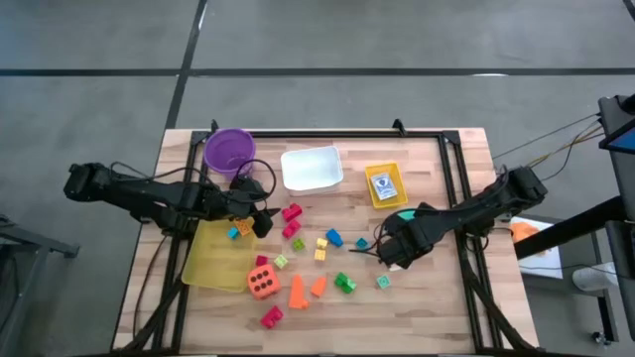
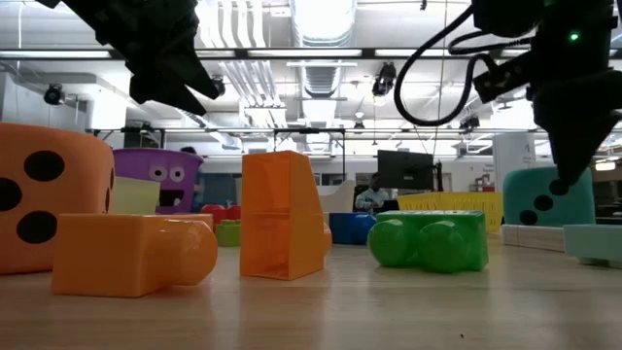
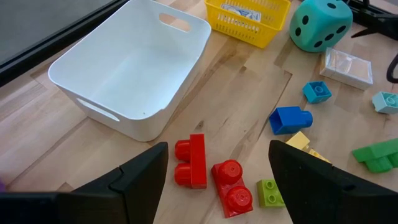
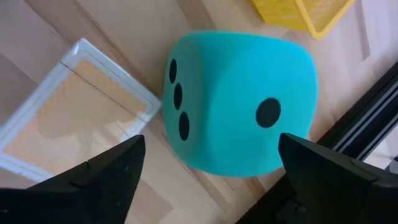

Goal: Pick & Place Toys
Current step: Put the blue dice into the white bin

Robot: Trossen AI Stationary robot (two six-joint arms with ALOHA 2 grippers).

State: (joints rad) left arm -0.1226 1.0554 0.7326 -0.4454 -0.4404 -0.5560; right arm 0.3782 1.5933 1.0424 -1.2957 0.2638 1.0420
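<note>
My right pincer (image 4: 208,171) hangs over the teal die (image 4: 239,102) with its jaws spread wide to straddle it; the die sits on the bench (image 1: 427,307) beside the yellow basket (image 4: 305,12), not yet held. My left pincer (image 3: 217,171) waits open above two red blocks (image 3: 211,174) near the white tray (image 3: 134,71).

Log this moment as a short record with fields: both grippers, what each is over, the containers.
left gripper: jaws open, above two red blocks, holding nothing
right gripper: jaws open, over the teal die, not closed on it
clear case: flat on the wood beside the die
white tray: nothing in it
yellow basket: holds a card
purple bowl: far left corner
</note>
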